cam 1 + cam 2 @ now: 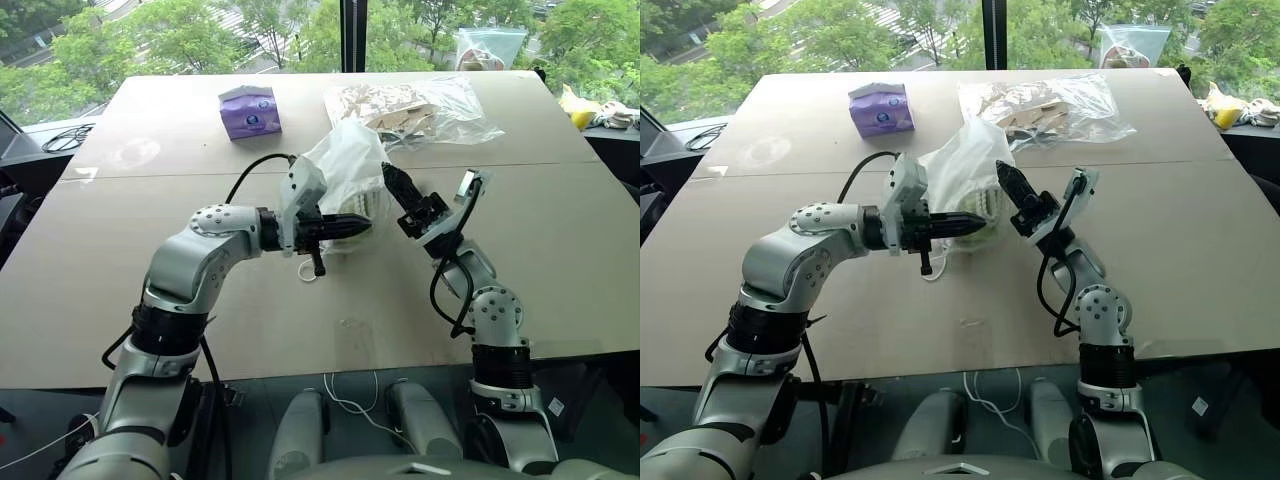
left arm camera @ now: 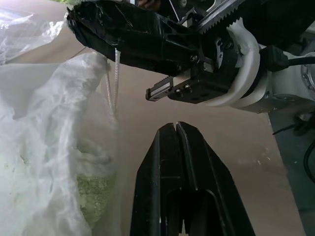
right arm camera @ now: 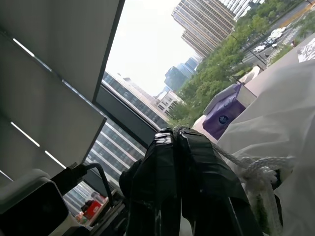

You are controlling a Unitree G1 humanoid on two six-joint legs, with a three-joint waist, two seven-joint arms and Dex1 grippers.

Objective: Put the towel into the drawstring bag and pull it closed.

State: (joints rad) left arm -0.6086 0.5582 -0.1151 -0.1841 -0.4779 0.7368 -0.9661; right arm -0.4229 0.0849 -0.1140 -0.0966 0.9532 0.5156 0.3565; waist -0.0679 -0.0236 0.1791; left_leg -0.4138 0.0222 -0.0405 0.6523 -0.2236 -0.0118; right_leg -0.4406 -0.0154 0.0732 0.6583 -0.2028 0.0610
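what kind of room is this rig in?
Probably an upper-floor office or lab: a big window over treetops, high-rise towers outside, and a plain tabletop as workbench.

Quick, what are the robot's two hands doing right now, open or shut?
Left gripper: shut, nothing seen between its fingers, beside the drawstring bag.
Right gripper: shut on the bag's white cord.

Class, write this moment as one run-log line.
towel: inside drawstring bag | right gripper: shut on cord | left gripper: shut beside bag | bag: on table
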